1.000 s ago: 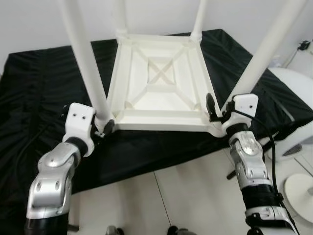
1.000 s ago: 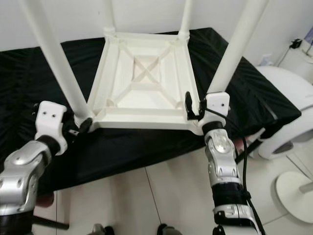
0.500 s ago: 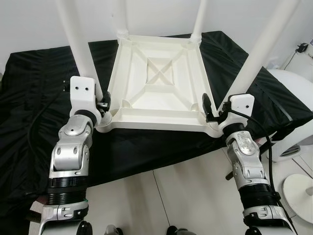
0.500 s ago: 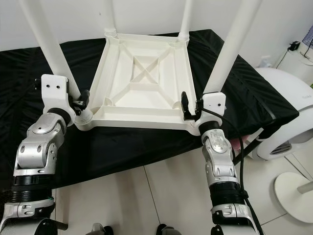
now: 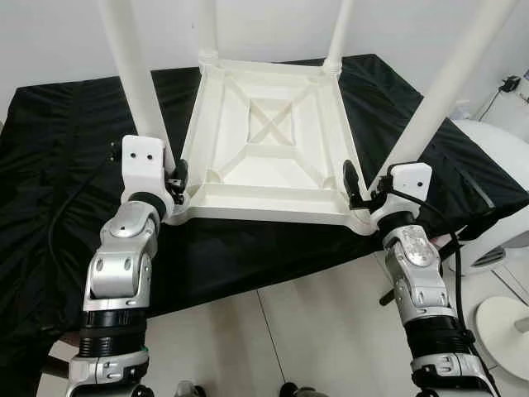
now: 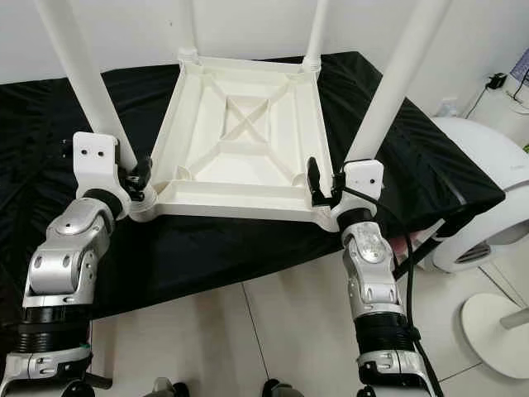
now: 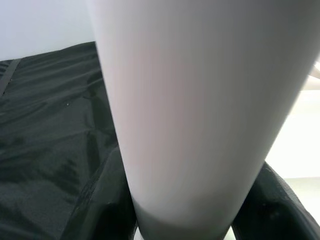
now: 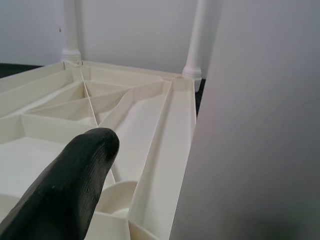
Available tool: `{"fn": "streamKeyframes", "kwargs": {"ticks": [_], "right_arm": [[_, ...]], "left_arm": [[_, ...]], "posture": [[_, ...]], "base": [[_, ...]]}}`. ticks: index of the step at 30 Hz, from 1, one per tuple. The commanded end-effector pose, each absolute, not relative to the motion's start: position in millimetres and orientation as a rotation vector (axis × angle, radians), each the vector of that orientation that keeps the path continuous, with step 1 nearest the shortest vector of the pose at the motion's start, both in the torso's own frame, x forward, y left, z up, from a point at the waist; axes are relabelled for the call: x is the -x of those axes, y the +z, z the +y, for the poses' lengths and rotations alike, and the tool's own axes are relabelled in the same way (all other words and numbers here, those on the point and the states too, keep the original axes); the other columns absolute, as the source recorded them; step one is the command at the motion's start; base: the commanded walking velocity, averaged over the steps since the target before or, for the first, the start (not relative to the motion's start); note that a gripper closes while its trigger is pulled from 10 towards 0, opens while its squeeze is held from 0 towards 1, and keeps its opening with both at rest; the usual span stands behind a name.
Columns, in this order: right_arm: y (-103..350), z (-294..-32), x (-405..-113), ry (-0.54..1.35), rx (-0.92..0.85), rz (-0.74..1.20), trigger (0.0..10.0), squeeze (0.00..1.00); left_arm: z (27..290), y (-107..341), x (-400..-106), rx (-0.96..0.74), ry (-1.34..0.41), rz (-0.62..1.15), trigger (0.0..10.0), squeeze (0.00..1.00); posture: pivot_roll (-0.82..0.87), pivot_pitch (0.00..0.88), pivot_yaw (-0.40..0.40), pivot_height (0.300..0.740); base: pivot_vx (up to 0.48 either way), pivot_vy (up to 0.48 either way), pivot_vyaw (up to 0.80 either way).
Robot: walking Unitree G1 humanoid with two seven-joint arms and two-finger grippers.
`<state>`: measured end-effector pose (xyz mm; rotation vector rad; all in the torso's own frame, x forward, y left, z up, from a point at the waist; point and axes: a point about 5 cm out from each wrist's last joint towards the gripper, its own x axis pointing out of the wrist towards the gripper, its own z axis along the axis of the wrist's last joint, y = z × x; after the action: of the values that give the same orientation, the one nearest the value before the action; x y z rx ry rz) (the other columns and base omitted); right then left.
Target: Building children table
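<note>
2 head eyes look down at the table [image 5: 273, 157]; wrist cameras hug its legs

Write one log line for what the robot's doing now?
table: upside down on black cloth | left gripper: shut on near-left leg | right gripper: around near-right leg

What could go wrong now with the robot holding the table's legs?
The table lies upside down on a black cloth, its near edge close to the cloth's front edge. If the left end effector and right end effector, each at a near leg's base, pull toward the robot, it might slide off. Uneven pushing could twist a leg in its socket.
</note>
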<state>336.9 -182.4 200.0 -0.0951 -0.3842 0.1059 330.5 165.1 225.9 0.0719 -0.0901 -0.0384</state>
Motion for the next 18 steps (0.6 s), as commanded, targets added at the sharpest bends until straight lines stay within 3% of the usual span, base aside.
{"fn": "streamKeyframes", "kwargs": {"ticks": [1, 8, 9, 17, 18], "right_arm": [[194.0, -186.4, -334.5, 0.085, 0.079, -0.352, 10.0, 0.00], [186.3, -191.8, -333.8, 0.058, 0.027, -0.298, 10.0, 0.00], [184.8, -193.1, -333.4, 0.054, 0.016, -0.292, 0.0, 0.00], [181.7, -197.1, -332.4, 0.010, 0.035, -0.276, 0.0, 0.00], [180.9, -197.7, -332.6, 0.005, 0.036, -0.268, 4.4, 0.00]], "left_arm": [[163.5, 229.5, -327.1, -0.080, -0.050, -0.117, 0.0, 0.00], [160.8, 229.4, -324.2, -0.094, -0.070, -0.121, 0.0, 0.00], [160.2, 229.2, -323.6, -0.095, -0.072, -0.121, 0.0, 0.00], [158.5, 226.3, -320.7, -0.092, -0.085, -0.118, 0.0, 0.00], [156.7, 225.6, -319.6, -0.099, -0.102, -0.118, 0.0, 0.00]], "posture": [[0.01, 0.140, -0.014, 0.740], [0.01, 0.135, -0.008, 0.740], [0.01, 0.135, -0.008, 0.740], [0.00, 0.132, -0.006, 0.740], [0.00, 0.132, -0.006, 0.740]], "base": [[0.000, 0.000, 0.00], [0.000, 0.000, 0.00], [0.000, 0.000, 0.00], [0.000, 0.000, 0.00], [0.000, 0.000, 0.00]]}}
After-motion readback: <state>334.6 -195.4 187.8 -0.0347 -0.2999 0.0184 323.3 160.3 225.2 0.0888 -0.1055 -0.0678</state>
